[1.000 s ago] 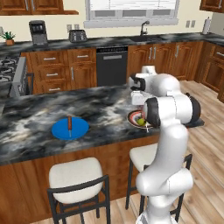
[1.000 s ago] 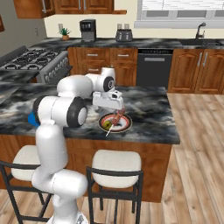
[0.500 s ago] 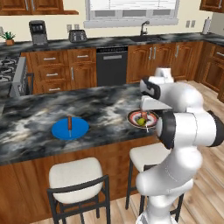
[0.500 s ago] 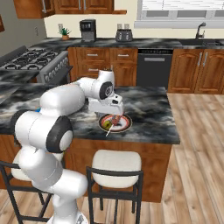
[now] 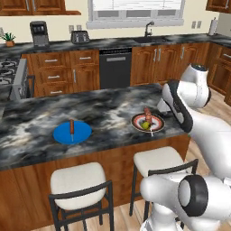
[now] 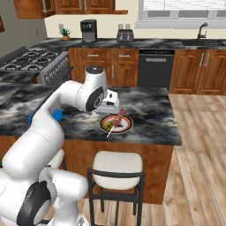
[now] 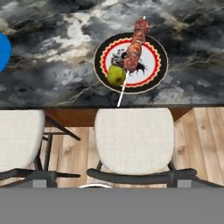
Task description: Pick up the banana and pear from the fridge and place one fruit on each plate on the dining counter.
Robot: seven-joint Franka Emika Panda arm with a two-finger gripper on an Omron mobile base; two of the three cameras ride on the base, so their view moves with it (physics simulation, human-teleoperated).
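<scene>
We see the dining counter (image 5: 40, 131) carrying two plates well apart: the blue plate (image 5: 83, 133) with a skewer, and the red-rimmed plate (image 7: 151, 65) near its edge. On that plate the pear (image 7: 116, 75) rests beside a meat skewer (image 7: 133, 48). Our gripper (image 6: 113, 103) hangs beside that plate, jaws wide, holding nothing.

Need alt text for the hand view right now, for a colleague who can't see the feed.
Looking down on the dining counter: a red-rimmed plate holds the pear beside a meat skewer lying across it. Two pale stools stand below the counter's edge, and a sliver of the blue plate shows at far left.
</scene>
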